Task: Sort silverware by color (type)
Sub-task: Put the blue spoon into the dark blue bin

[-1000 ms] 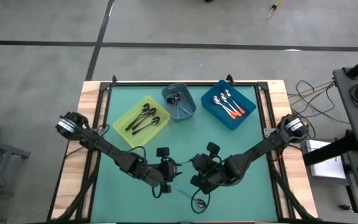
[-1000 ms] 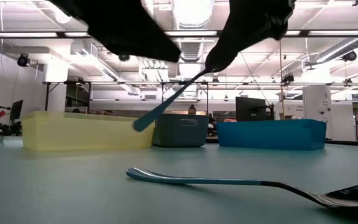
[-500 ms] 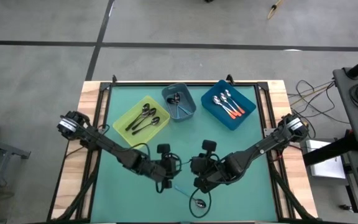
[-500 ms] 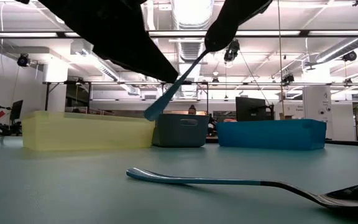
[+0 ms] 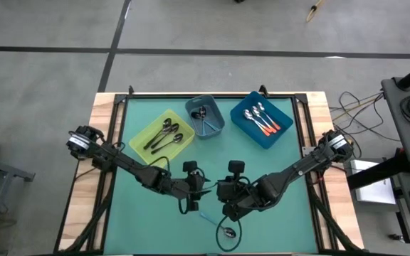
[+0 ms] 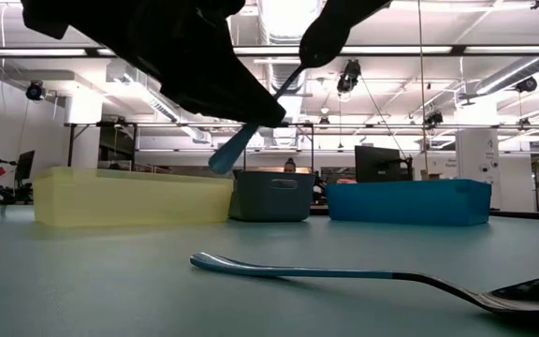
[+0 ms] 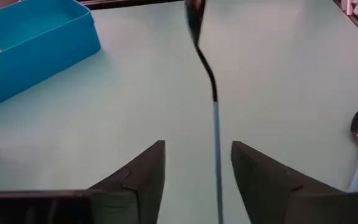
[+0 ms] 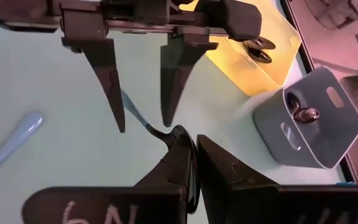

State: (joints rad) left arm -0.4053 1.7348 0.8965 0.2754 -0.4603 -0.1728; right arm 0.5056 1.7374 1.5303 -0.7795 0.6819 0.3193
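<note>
Two grippers meet mid-table: the right gripper pinches a light-blue-handled metal spoon by its bowl, apparently; the left gripper's fingers gape around its handle.

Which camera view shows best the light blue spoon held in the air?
The left wrist view: the held spoon runs full length between the open left end effector fingers. The right wrist view shows part of it, the low view mainly its handle tip; the high view hardly shows it.

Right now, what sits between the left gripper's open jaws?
The thin light-blue handle of the spoon that the shut right gripper holds by its bowl end; the left wrist view shows it clearest.
</note>
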